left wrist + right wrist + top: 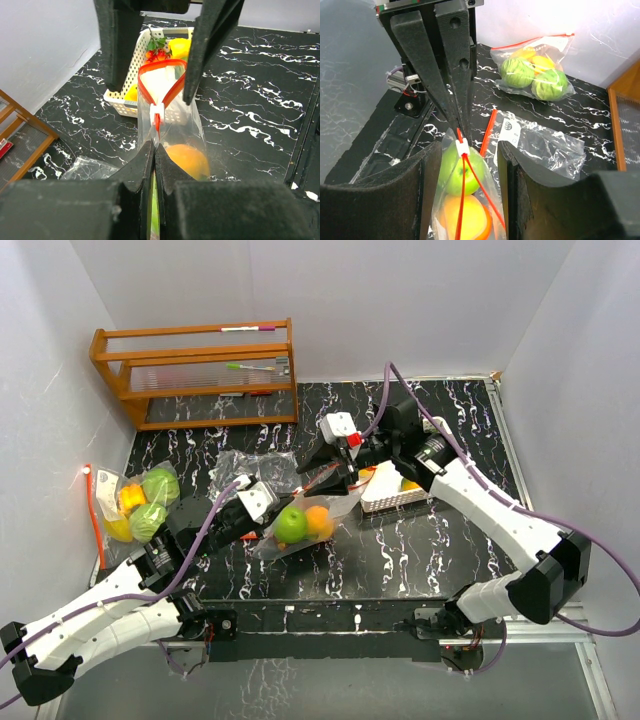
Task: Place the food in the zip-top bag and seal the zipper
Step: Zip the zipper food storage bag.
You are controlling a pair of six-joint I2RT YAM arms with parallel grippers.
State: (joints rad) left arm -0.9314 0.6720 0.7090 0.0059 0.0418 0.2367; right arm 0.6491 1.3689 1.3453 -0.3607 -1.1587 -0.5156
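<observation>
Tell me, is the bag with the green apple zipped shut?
Not fully: past the white slider, the bag's red zipper tracks spread apart.

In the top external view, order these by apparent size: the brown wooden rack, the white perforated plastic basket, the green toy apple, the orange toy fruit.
1. Brown wooden rack, largest.
2. White perforated plastic basket, partly hidden.
3. Green toy apple and orange toy fruit in the clear zip-top bag: nearly alike, so unranked.

Green apple (153, 215) just a sliver behind the left gripper (154, 150), jaws pinched on the zip-top bag (175, 127); white basket (120, 97) partly blocked by the right gripper (155, 90).
</observation>
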